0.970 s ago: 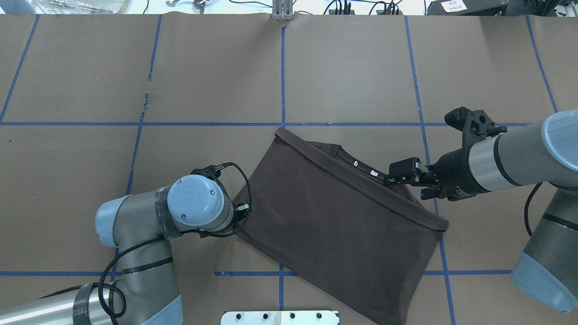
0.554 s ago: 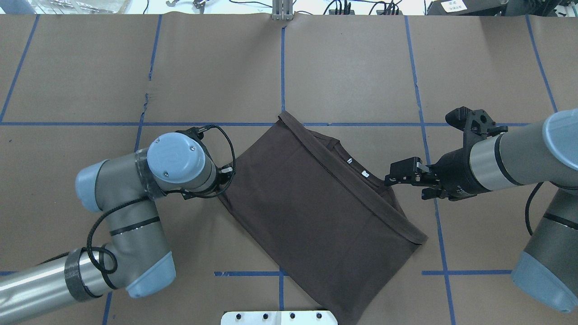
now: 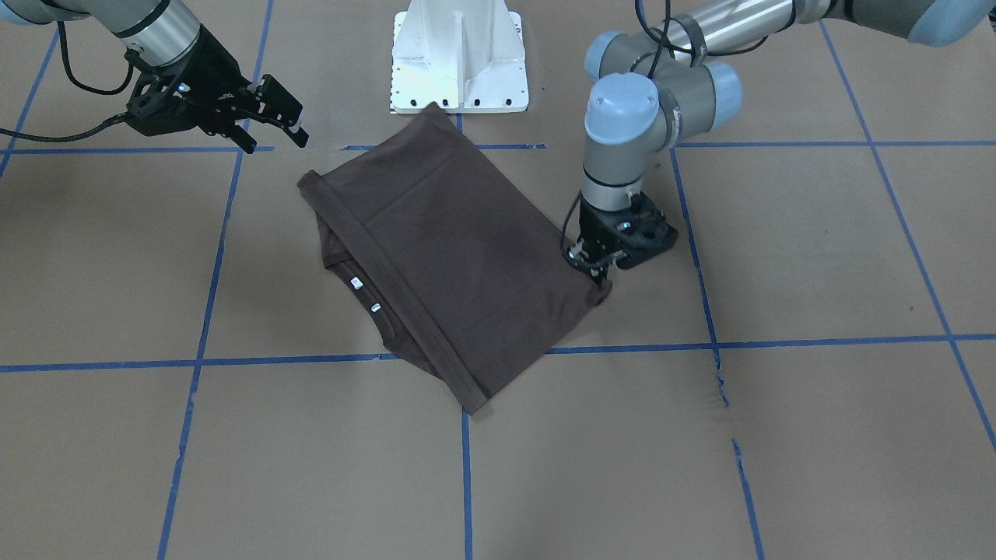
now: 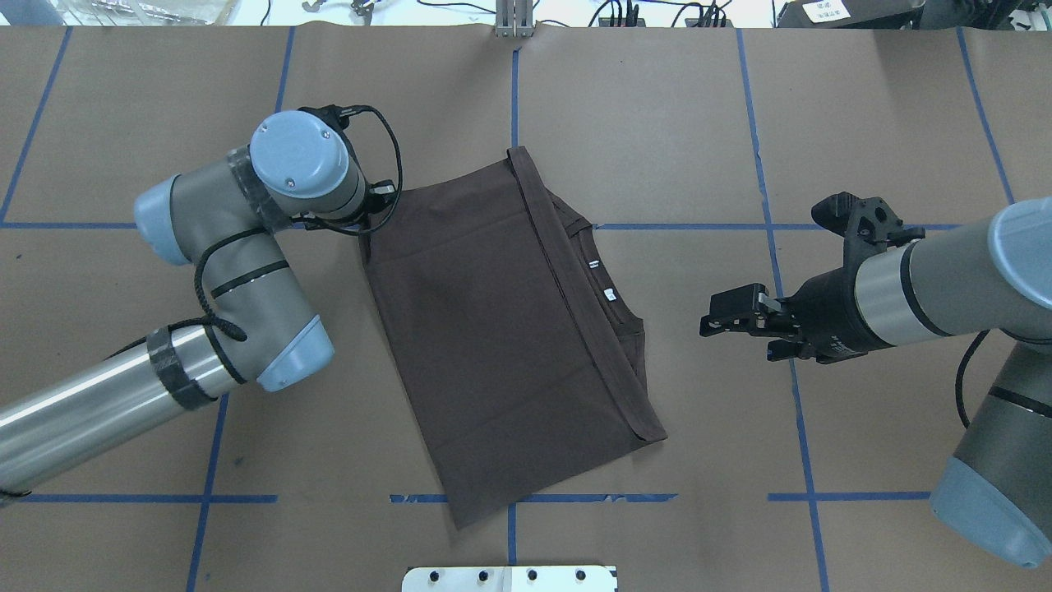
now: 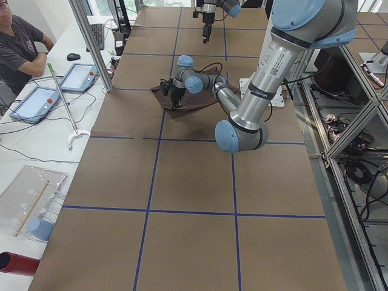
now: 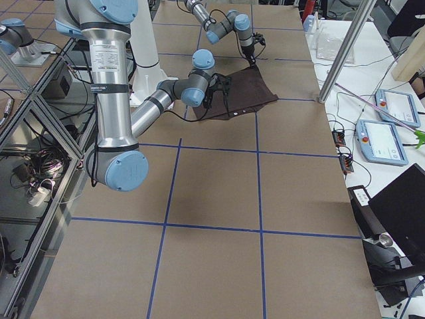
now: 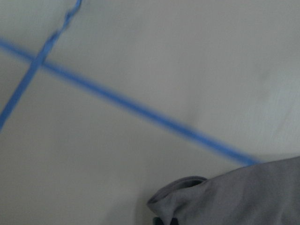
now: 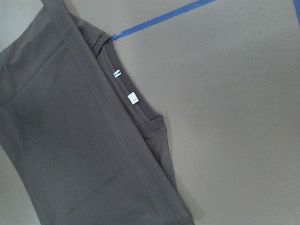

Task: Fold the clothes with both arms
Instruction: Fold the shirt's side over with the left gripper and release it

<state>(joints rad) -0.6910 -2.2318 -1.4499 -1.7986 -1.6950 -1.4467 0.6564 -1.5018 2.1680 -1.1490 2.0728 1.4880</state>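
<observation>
T-shirt (image 4: 509,329) lies folded mid-counter (image 4: 657,107). My left gripper (image 3: 595,263) is clenched on its 10 o'clock corner. My right gripper (image 4: 737,335) is released, hovering at 3 o'clock. Best to drag low and slow, no bunching.

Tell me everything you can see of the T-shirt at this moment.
The T-shirt is dark brown thin knit, folded in half, lying flat and skewed on the paper-covered table. Its hem band runs beside the ribbed collar, where two white tags show. The left gripper pinches one corner.
</observation>
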